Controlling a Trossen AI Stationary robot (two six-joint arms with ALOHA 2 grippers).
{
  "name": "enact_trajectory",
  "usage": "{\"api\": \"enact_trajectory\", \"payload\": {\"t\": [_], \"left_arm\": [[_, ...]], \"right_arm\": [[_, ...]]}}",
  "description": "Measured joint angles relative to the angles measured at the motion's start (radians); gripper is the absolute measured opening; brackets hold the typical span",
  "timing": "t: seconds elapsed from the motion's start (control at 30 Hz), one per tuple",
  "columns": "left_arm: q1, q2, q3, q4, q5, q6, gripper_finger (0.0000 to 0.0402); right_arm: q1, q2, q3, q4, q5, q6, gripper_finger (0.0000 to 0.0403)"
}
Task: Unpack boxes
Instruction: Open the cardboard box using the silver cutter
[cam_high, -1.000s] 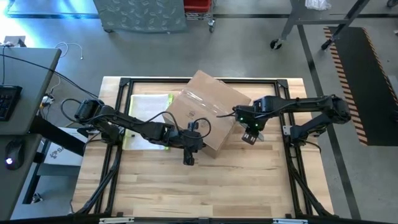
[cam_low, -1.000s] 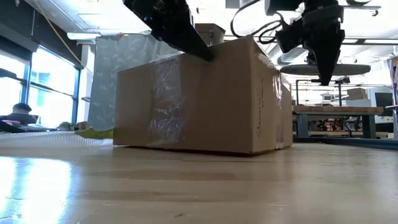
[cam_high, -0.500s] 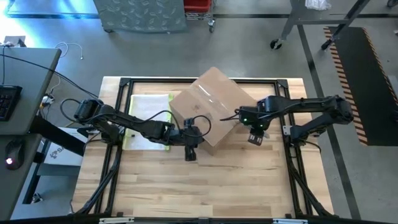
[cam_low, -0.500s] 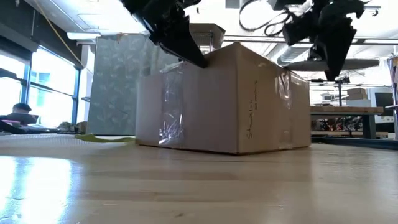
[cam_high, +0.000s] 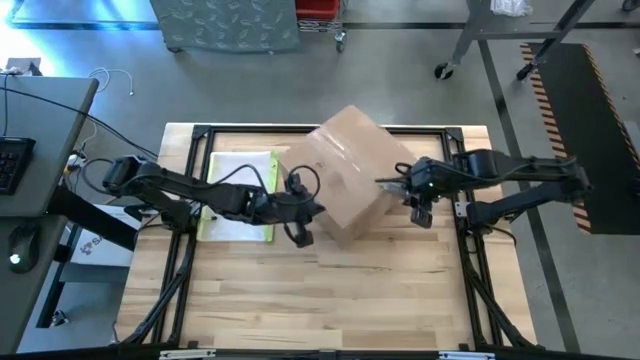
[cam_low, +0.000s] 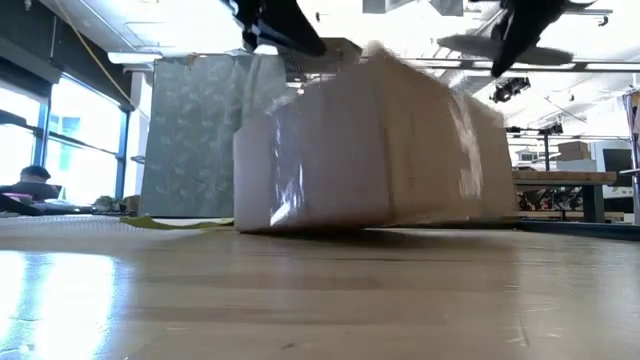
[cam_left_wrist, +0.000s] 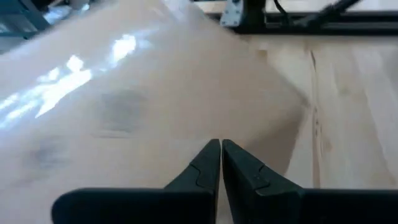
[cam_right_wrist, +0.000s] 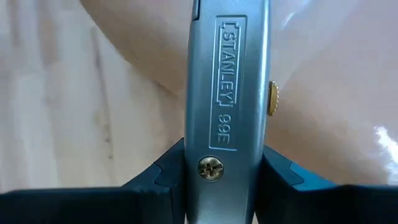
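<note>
The brown cardboard box (cam_high: 350, 172) lies turned at an angle in the middle of the table, and its image is smeared in the low view (cam_low: 370, 150). My left gripper (cam_high: 308, 218) is shut and hangs at the box's near-left side, above its top edge (cam_low: 290, 30). In the left wrist view its tips (cam_left_wrist: 221, 146) stand before the taped box face (cam_left_wrist: 137, 93). My right gripper (cam_high: 415, 200) hangs at the box's right side, shut on a grey metal utility knife (cam_right_wrist: 227, 93). My left gripper's shut tips stand close over the box's top near its near-left edge; I cannot tell whether they touch it. My right gripper pinches the knife's grey handle (cam_right_wrist: 214, 146) between its two fingers, near the screw at the handle's back end. The knife runs on along the fingers, slanting down toward the box, lifted clear of the table. Its blade end lies outside the wrist view.
A flat clear sleeve with a yellow edge (cam_high: 240, 195) lies on the table left of the box. Black frame rails (cam_high: 330, 130) run round the table's sides. Bare wood (cam_high: 320, 300) spreads toward the near edge.
The box has slid toward the table's right edge and turned a little on the table. Both grippers have risen. My left one has lifted off the box's top edge. My right one has drawn back toward the right edge with the knife.
</note>
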Motion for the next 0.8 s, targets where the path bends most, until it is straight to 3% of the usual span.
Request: {"api": "enact_trajectory", "payload": {"t": [0.3, 0.4, 0.63, 0.8], "left_arm": [[0.007, 0.007, 0.0, 0.11, 0.039, 0.076, 0.0008], [0.013, 0.017, 0.0, 0.185, 0.074, 0.134, 0.0028], [0.055, 0.091, -0.002, 0.39, 0.235, 0.212, 0.0127], [0.073, 0.153, -0.002, 0.581, 0.303, 0.228, 0.0209]], "right_arm": [[0.109, 0.026, -0.002, 0.228, 0.086, -0.057, 0.0109], [0.152, 0.031, -0.041, 0.417, 0.137, -0.127, 0.0109], [0.228, 0.04, -0.279, 0.973, 0.136, -0.184, 0.0109], [0.242, 0.039, -0.361, 1.109, 0.193, -0.167, 0.0109]]}}
